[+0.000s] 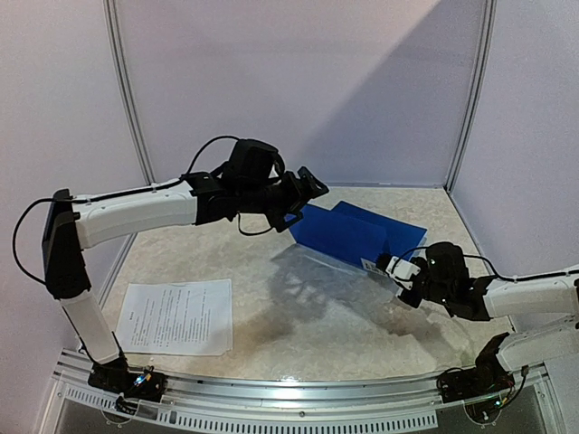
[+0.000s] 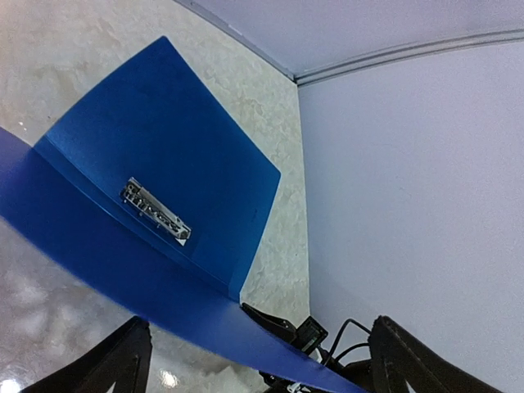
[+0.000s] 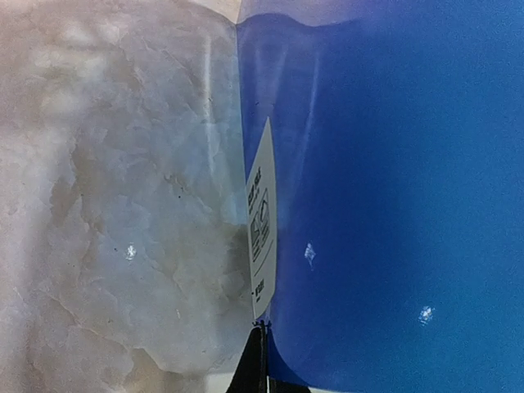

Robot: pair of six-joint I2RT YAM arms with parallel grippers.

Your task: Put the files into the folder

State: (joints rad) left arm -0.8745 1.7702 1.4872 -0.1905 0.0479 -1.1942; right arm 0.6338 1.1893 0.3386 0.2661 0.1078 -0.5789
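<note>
The blue folder [image 1: 357, 231] lies at the back right of the table, its cover lifted part way. My right gripper [image 1: 391, 265] is shut on the cover's near corner beside the white label [image 3: 262, 229]; in the right wrist view the gripper [image 3: 260, 348] pinches that edge. My left gripper [image 1: 312, 185] hovers open above the folder's left end. In the left wrist view its gripper [image 2: 260, 327] is spread wide, the raised cover [image 2: 164, 286] crosses below, and the metal clip [image 2: 155, 213] shows inside. The files [image 1: 176, 316] lie flat at the front left.
White booth walls [image 1: 298, 81] close in the table at the back and sides. A metal rail [image 1: 298, 411] runs along the near edge between the arm bases. The marbled tabletop [image 1: 308, 325] lies between the files and the folder.
</note>
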